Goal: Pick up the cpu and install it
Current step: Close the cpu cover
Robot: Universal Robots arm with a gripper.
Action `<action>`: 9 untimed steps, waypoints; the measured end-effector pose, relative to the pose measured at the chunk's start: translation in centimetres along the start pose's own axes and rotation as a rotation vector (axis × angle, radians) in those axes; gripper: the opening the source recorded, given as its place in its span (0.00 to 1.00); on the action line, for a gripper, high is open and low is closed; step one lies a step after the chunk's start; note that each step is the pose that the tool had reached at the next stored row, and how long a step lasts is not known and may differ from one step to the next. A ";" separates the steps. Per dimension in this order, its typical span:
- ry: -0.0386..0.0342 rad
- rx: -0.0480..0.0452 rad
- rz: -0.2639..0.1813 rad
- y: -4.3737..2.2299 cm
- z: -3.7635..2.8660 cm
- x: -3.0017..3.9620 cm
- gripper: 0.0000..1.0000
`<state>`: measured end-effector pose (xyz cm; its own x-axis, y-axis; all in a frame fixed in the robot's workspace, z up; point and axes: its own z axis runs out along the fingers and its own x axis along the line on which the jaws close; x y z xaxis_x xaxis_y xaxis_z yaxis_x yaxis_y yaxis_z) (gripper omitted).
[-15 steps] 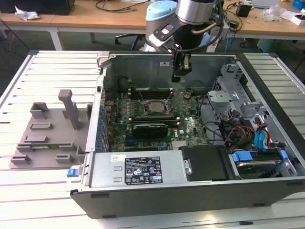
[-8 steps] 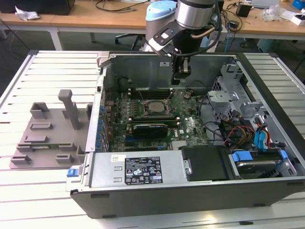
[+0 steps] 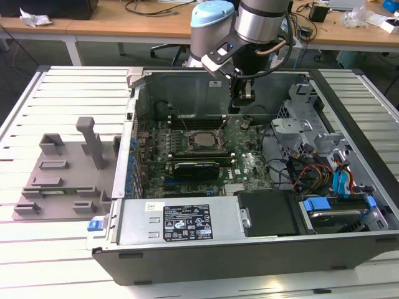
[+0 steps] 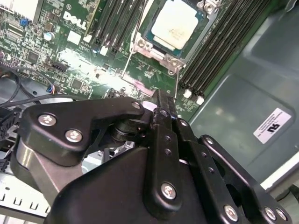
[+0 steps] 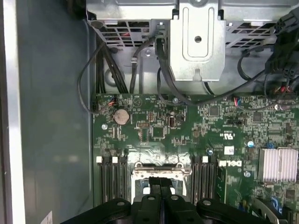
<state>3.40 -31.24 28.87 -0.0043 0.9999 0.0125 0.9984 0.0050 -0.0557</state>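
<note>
While the cpu (image 4: 175, 25) sits in the motherboard socket (image 4: 171, 59), your hand (image 4: 161, 98) hangs over the open computer case (image 3: 187, 249) near it, fingers (image 5: 155, 184) pressed together, gripping nothing.

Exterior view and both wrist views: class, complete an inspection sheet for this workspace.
Surface: white slatted table carrying an open computer case.
Job's things: cpu sits in the motherboard socket.
Clutter: grey fixture tray, exterior view's left.
Grippers: gripper shut, over the case, apart from the cpu.
Cables: black and coloured cable bundles inside the case.
Surroundings: wooden desks behind.
</note>
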 end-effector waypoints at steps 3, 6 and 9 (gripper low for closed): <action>-0.0002 0.0015 -0.001 0.50 0.39 -0.01 0.11; -0.0002 0.0023 -0.001 0.75 0.67 -0.01 0.11; -0.0001 0.0029 -0.001 0.96 0.89 0.00 0.11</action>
<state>4.30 -31.23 27.92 -0.0054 0.9999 0.0124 0.9983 0.0061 -0.0586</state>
